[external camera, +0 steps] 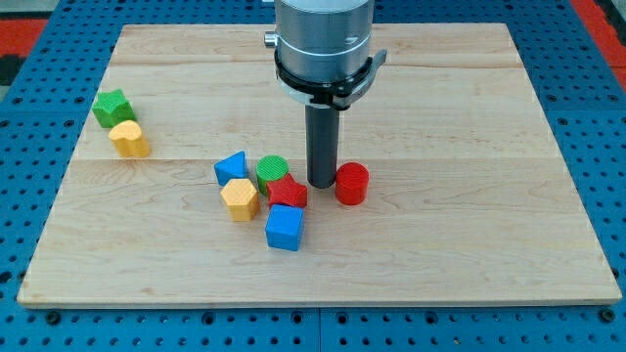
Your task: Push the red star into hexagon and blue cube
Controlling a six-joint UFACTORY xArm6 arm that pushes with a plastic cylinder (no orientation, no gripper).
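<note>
Near the frame's centre I see a red star (288,191), a yellow hexagon (240,198) and a blue cube (285,227). A green cylinder (273,169) shows fine ridged lines on its top; beside it sits a blue triangular block (231,166). A red cylinder (352,183) lies right of centre. At upper left are a green block (112,107) and a yellow block (129,139). My tip (322,184) is dark grey. The board (469,196) is pale wood with grain stripes, on a blue perforated table (39,98).

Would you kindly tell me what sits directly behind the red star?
Behind the red star stands the green cylinder, touching it or nearly so; the star covers the cylinder's lower front. My tip rests beside the star, on the view's right.
</note>
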